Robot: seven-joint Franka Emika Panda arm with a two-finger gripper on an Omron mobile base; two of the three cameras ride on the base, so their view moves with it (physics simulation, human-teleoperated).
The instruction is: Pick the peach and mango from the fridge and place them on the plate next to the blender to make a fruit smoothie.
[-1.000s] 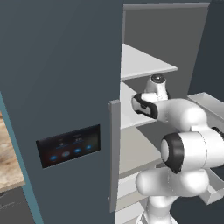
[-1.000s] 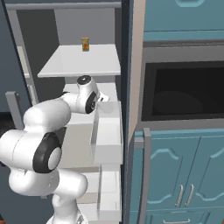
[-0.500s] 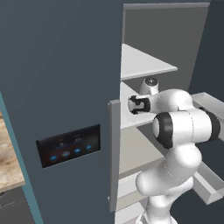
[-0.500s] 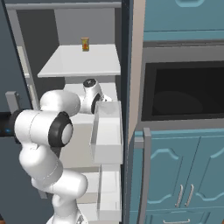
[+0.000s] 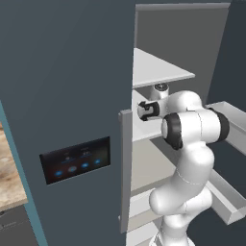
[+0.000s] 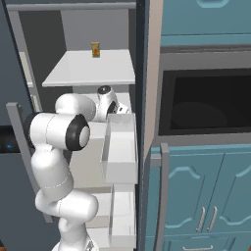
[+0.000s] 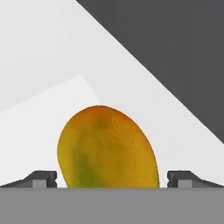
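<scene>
Mango [image 7: 107, 146] lies on the white fridge shelf [image 7: 39, 74] squarely between the two finger tips [image 7: 41, 178], which stand wide apart on either side of it and do not touch its skin. Its yellow-orange body with a green patch low down reaches to the hand view's bottom edge, so the gripper [image 7: 111, 179] is judged to be almost in place to close. In the left base view the arm's elbow has swung from far out on the right a second ago to close in front of the fridge [image 5: 67, 96], and the wrist has pushed deeper over the middle shelf [image 5: 146, 132]; the right base view shows the same tucking-in. That reach has brought the open fingers around the fruit, so the grasp itself looks like the step in hand. A small yellow-brown container [image 6: 95, 49] stands on the upper shelf [image 6: 93, 68], well apart from the hand. Door bins [image 6: 120, 147] hang beside the arm.
</scene>
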